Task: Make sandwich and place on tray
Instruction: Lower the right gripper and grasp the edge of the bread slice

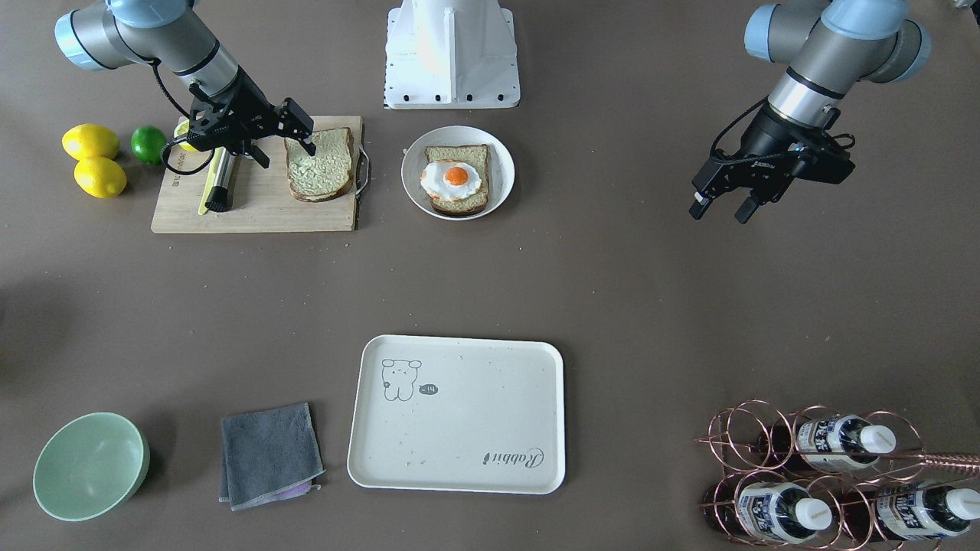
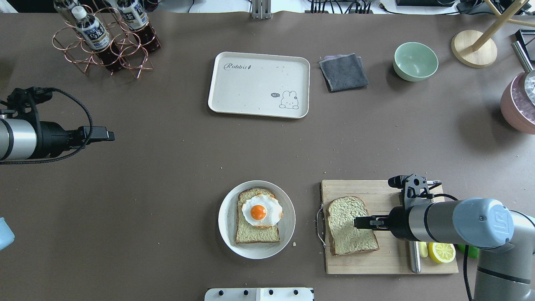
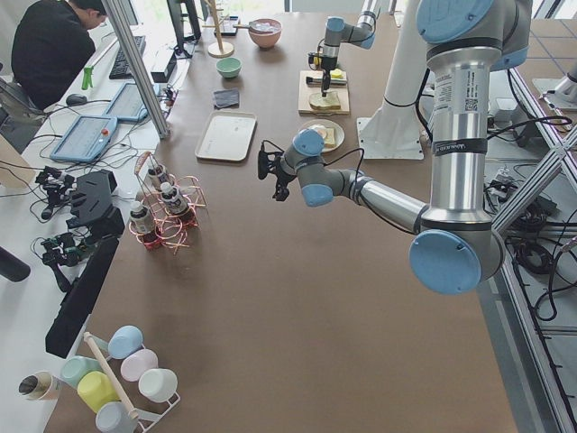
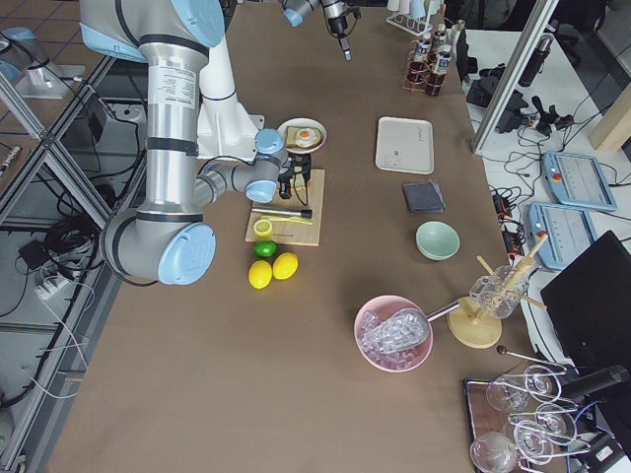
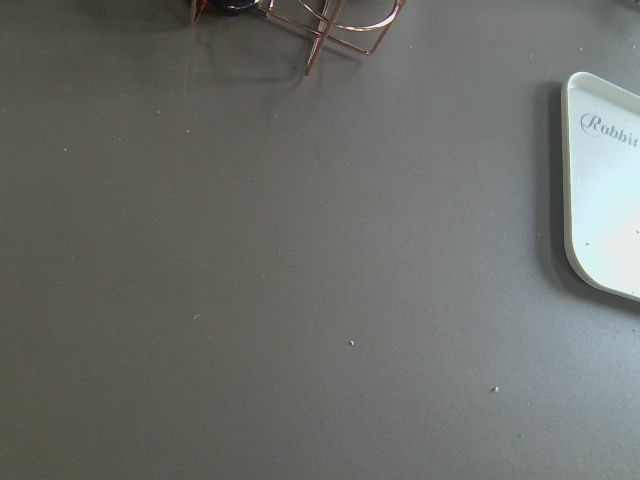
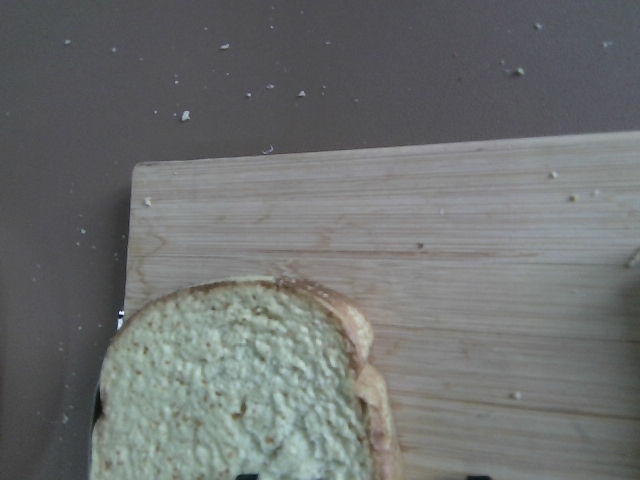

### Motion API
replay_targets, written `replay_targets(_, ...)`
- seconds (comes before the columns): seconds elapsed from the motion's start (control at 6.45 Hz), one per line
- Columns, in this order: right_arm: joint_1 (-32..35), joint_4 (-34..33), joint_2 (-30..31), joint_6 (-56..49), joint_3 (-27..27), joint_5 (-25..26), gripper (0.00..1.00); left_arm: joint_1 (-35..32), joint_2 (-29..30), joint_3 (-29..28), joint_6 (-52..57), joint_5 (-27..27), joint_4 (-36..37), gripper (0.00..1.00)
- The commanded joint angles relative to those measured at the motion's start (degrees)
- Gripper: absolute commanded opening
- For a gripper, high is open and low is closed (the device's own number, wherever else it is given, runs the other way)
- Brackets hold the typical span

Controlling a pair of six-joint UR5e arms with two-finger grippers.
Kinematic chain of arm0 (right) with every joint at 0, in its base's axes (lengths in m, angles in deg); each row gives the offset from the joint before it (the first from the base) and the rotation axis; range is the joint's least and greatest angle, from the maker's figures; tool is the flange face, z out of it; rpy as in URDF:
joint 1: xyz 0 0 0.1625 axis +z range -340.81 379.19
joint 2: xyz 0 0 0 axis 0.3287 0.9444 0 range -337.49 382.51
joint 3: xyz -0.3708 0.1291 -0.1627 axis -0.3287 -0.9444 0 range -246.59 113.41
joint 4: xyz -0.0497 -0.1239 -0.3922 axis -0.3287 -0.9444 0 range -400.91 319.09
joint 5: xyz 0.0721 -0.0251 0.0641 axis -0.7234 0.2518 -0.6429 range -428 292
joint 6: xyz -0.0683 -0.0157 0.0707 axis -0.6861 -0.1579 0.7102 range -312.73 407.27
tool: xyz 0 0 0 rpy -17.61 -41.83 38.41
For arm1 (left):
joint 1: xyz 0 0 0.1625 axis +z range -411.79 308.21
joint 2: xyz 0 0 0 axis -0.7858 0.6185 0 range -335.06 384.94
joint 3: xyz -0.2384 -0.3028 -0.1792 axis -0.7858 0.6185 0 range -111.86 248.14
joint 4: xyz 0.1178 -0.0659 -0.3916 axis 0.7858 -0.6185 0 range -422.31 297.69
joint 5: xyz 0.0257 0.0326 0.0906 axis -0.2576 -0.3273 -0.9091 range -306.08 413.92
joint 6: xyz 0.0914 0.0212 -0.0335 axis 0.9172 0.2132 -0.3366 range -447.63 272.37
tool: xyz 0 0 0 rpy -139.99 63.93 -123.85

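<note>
Table (image 1: 612, 291) with the sandwich unassembled. Tray (image 1: 475, 413) — nothing on it, on the operators' side, well apart from both slices. Cutting board (image 1: 253, 210) carries the spread slice (image 1: 321, 172). Just beside the board, the round plate (image 1: 501, 172) holds the egg slice (image 1: 459, 200). Right gripper (image 1: 285, 151) hovers at the spread slice's edge, jaws parted and holding nothing. Left gripper (image 1: 720, 211) is likewise parted, far from the food. Probable step: grasping the spread slice — straddle the crust, close gently so the bread is not crushed, and lift level.
</note>
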Motion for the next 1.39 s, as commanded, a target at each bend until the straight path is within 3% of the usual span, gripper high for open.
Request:
replay_targets(0.0, 0.0, -0.1, 0.0, -0.1, 0.2, 0.1, 0.0, 0.1, 0.0, -0.4, 0.1, 0.0, -0.1, 0.97)
replay_targets(0.62, 4.7, -0.3, 0.2, -0.6, 1.8, -4.2, 0.0, 0.1, -0.1, -0.5, 0.1, -0.1, -0.1, 0.97)
replay_targets(1.08, 3.6, -0.4, 0.3, -0.6, 1.5, -3.4, 0.0, 0.1, 0.0, -0.6, 0.1, -0.1, -0.2, 0.97)
replay_targets(1.24, 3.6, -0.4, 0.2, -0.6, 1.5, -3.4, 0.15, 0.1, 0.0, -0.9, 0.1, 0.0, -0.2, 0.97)
